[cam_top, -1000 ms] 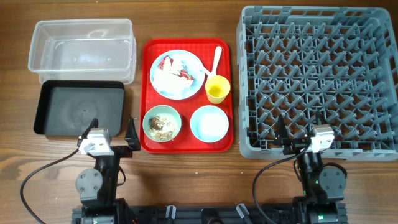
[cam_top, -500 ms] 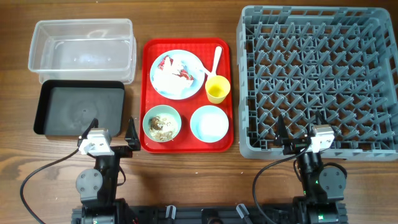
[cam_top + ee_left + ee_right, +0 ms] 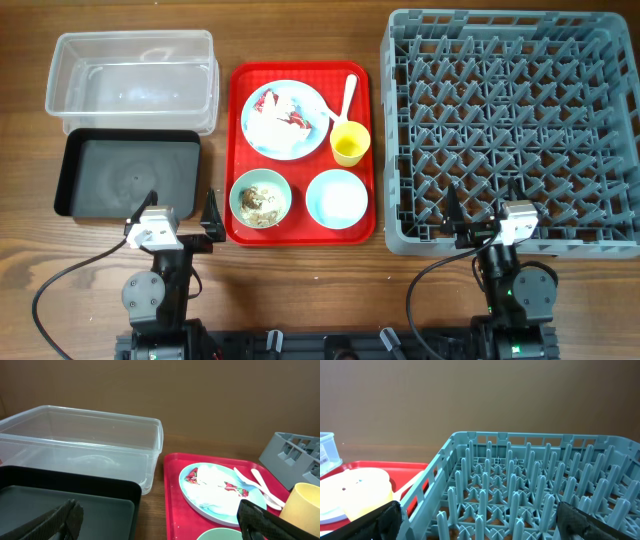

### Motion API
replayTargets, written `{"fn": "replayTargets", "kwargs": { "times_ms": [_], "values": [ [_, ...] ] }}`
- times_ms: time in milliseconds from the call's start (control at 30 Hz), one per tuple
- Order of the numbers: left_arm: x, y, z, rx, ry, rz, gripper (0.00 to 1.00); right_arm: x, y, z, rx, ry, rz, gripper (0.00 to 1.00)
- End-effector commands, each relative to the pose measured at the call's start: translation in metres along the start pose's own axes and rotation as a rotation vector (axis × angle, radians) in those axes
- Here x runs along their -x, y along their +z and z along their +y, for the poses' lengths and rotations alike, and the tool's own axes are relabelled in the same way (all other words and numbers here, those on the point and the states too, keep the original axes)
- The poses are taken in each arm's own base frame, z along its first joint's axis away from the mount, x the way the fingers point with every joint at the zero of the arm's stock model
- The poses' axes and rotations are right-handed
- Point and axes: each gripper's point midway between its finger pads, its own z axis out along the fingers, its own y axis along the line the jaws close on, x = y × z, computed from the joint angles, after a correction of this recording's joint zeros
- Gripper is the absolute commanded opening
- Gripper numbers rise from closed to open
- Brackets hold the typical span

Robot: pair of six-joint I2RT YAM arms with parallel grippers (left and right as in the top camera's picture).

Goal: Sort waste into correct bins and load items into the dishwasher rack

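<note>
From above, the clear tub (image 3: 130, 85) at the far left is empty, and so is the black tray (image 3: 125, 178) just in front of it. Beside them, the red tray (image 3: 240, 150) carries a light blue plate (image 3: 311, 104) with a crumpled white napkin (image 3: 268, 130) and a red wrapper (image 3: 297, 119) on it. Also on it are a bowl (image 3: 236, 200) of rice and brownish scraps (image 3: 260, 200), an empty second bowl (image 3: 337, 198), a yellow cup (image 3: 350, 143) and a white spoon (image 3: 348, 92) by the plate. The big grey rack (image 3: 400, 130) on the right is empty. The left gripper (image 3: 182, 210) sits near the gap between the black tray and the red tray, and the right gripper (image 3: 483, 205) at the rack's near edge. Both have their fingers spread wide and grip nothing. From the left wrist, the see-through tub stands behind the black tray, and a fork (image 3: 244, 479) lies next to the spoon beside the plate. From the right wrist, the rack's upright pegs fill most of the view. The red tray's edge and the blurred yellow cup show at the left.
</note>
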Motion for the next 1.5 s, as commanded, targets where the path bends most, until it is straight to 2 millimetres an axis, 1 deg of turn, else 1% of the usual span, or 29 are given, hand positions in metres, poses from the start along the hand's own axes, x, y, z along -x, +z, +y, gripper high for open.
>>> {"fn": "replayTargets", "kwargs": {
  "times_ms": [0,267,367,467,533,667,800,900,1033,1133,1167,1267,1300,1400,1467],
  "values": [
    [-0.002,0.0,0.003,0.016,0.018,0.002,1.0,-0.002,0.0,-0.005,-0.027,-0.003,0.006,1.0],
    [-0.001,0.0,0.002,0.011,0.004,0.002,1.0,-0.002,0.0,-0.004,-0.02,-0.004,0.005,1.0],
    [0.0,0.0,-0.006,-0.036,0.005,-0.001,1.0,-0.001,0.0,-0.004,-0.019,-0.002,0.002,1.0],
    [0.005,0.0,-0.009,-0.052,0.007,-0.02,1.0,0.003,0.0,-0.001,-0.006,-0.002,-0.015,1.0],
    [0.012,-0.001,-0.01,-0.055,0.011,-0.05,1.0,0.013,0.0,0.004,0.026,-0.003,-0.053,1.0],
    [0.028,-0.004,-0.013,-0.062,0.015,-0.082,1.0,0.025,-0.002,0.005,0.029,0.001,-0.088,1.0],
    [0.048,-0.006,-0.023,-0.103,0.018,-0.085,1.0,0.039,-0.003,0.005,0.033,0.063,-0.104,1.0],
    [0.063,-0.003,-0.03,-0.13,0.016,-0.058,1.0,0.048,-0.003,0.005,0.036,0.078,-0.105,1.0],
    [0.076,0.012,-0.04,-0.176,0.002,0.036,1.0,0.059,-0.001,0.009,0.059,0.077,-0.096,1.0],
    [0.083,0.031,-0.051,-0.231,-0.026,0.163,1.0,0.07,0.003,0.011,0.066,0.086,-0.069,1.0],
    [0.089,0.045,-0.055,-0.241,-0.046,0.247,1.0,0.075,0.008,0.01,0.065,0.091,-0.037,1.0],
    [0.099,0.066,-0.061,-0.246,-0.065,0.36,1.0,0.08,0.017,0.011,0.07,0.105,0.026,1.0],
    [0.107,0.083,-0.071,-0.262,-0.07,0.445,1.0,0.087,0.027,0.012,0.07,0.109,0.085,1.0],
    [0.115,0.107,-0.09,-0.295,-0.073,0.555,1.0,0.099,0.043,0.011,0.063,0.111,0.179,1.0],
    [0.116,0.121,-0.103,-0.307,-0.064,0.611,1.0,0.106,0.054,0.01,0.062,0.099,0.245,1.0]
  ]
}}
